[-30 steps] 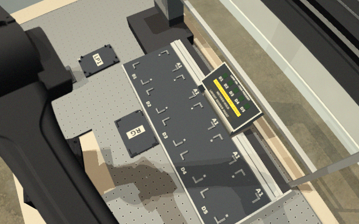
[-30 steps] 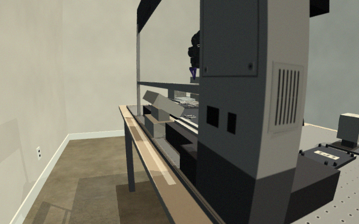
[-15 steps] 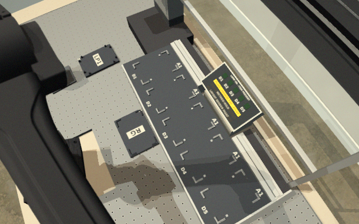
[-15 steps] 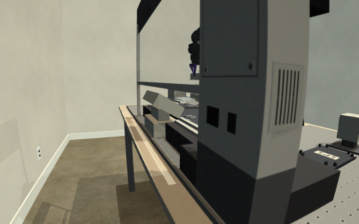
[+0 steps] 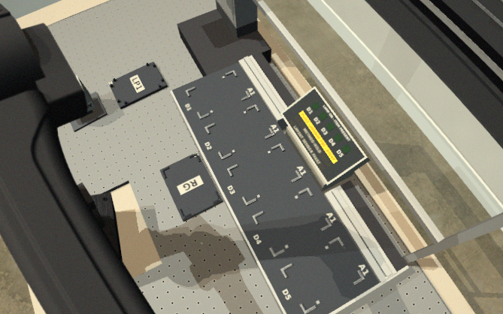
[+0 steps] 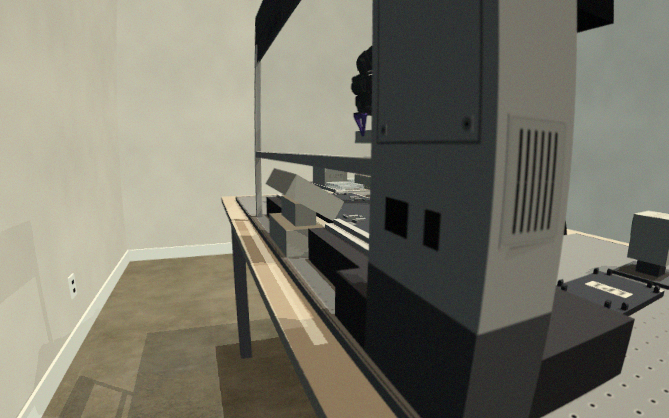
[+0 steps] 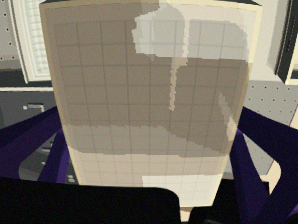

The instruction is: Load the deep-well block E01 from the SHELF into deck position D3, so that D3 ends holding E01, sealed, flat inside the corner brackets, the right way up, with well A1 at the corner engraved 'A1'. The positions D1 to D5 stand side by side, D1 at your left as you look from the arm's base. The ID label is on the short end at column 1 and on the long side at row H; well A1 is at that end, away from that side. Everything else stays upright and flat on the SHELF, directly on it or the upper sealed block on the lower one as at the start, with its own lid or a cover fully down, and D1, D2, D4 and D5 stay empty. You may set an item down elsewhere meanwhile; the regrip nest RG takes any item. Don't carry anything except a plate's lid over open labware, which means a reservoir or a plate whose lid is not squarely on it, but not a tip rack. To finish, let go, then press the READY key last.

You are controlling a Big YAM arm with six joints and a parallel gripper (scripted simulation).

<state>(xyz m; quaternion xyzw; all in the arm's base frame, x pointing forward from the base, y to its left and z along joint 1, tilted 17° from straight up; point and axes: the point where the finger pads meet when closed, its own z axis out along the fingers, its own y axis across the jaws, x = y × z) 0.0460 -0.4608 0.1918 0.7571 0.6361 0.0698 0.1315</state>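
The end effector [image 7: 149, 163] is standing wide but clamped on the deep-well block [image 7: 149, 90], its sealed gridded top filling the wrist view between the 2 purple fingers. I judge the carrying step is in hand. Away from the end effector, position D3 [image 5: 268, 177] is lying bare on the deck above the tabletop [image 5: 128, 132]. Next, the block needs travelling over D3, with well A1 toward the engraved corner [image 5: 301, 170], then lowering flat inside the brackets.

- Plain cream wall [image 6: 40, 155] with a white skirting board [image 6: 87, 311], far left of the gripper
- Mottled brown floor [image 6: 170, 290] below it, patched with shadow
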